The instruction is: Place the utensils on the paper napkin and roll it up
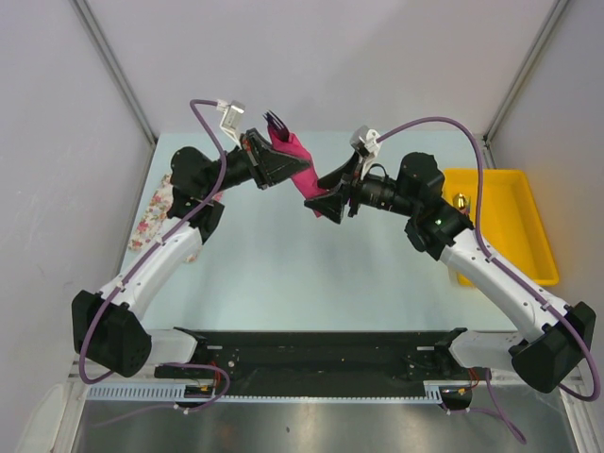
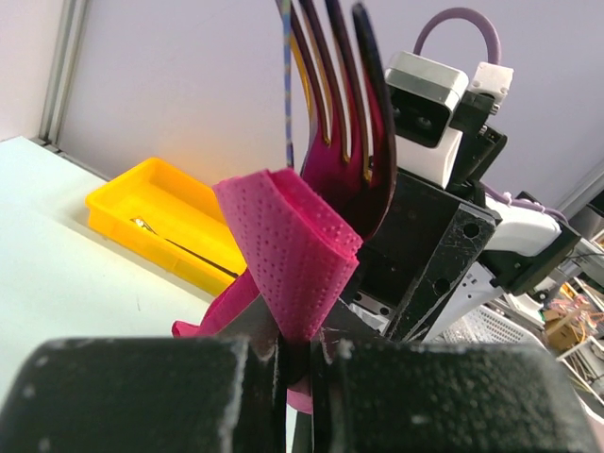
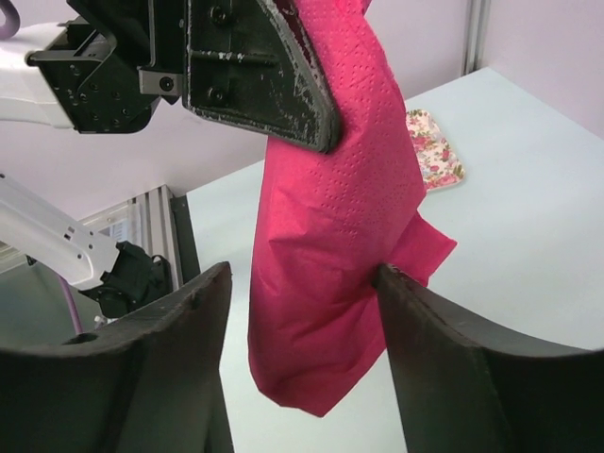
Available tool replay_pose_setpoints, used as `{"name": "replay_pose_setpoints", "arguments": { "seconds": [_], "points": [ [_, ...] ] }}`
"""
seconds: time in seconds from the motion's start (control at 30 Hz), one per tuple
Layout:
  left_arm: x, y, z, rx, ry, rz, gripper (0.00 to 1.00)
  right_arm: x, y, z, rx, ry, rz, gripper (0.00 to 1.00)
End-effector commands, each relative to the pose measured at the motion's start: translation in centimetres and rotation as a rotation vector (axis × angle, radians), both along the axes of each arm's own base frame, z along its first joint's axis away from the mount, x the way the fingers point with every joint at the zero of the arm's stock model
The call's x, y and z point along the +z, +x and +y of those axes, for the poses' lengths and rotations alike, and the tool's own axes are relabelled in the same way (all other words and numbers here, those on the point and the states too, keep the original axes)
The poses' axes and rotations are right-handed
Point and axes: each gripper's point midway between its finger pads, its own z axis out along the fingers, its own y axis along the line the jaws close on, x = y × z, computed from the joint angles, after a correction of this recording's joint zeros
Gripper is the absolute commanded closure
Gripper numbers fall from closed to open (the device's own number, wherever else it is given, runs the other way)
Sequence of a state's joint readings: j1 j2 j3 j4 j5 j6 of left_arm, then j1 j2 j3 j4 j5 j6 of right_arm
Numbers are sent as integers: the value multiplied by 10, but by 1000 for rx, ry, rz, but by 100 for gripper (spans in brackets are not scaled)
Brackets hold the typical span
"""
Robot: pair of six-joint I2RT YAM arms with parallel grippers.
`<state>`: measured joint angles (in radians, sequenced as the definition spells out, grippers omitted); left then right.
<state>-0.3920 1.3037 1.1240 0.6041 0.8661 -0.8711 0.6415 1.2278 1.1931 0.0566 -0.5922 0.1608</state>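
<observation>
The magenta paper napkin (image 1: 296, 165) is rolled around the utensils and held up off the table. My left gripper (image 1: 272, 160) is shut on it; in the left wrist view the jaws (image 2: 297, 344) pinch the roll (image 2: 288, 245). Dark purple fork tines (image 2: 342, 94) stick out of its top, with a yellow edge behind them. My right gripper (image 3: 302, 283) stands open around the hanging lower end of the napkin (image 3: 330, 245). Its right finger touches the paper and its left finger is apart from it. From above, the right gripper (image 1: 326, 198) meets the roll from the right.
A yellow tray (image 1: 510, 222) holding a small metal item sits at the table's right edge, also visible as the yellow tray (image 2: 160, 203). A white floral cloth (image 1: 156, 212) lies at the left edge, under the left arm.
</observation>
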Motion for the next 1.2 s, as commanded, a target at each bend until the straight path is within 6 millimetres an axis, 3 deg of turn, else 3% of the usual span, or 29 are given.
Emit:
{"name": "replay_pose_setpoints", "arguments": {
  "seconds": [0.0,0.2,0.27,0.53,0.9,1.17],
  "points": [
    [13,-20,-2,-41,-16,-78,100,26,-1,-3,-14,37,-40,29],
    [7,-12,0,13,-5,-51,100,54,-6,-20,-113,60,-116,25],
    [6,-11,0,13,-8,-50,100,54,-7,-24,-136,54,-129,23],
    [10,-13,-2,2,-24,-50,100,42,-9,-13,-94,37,-114,22],
    [13,-19,-3,-23,-32,-59,100,3,-4,-4,-57,-27,-57,24],
    [18,-27,-3,-66,-58,-74,100,-2,-26,4,90,-5,-5,40]
  ]
}}
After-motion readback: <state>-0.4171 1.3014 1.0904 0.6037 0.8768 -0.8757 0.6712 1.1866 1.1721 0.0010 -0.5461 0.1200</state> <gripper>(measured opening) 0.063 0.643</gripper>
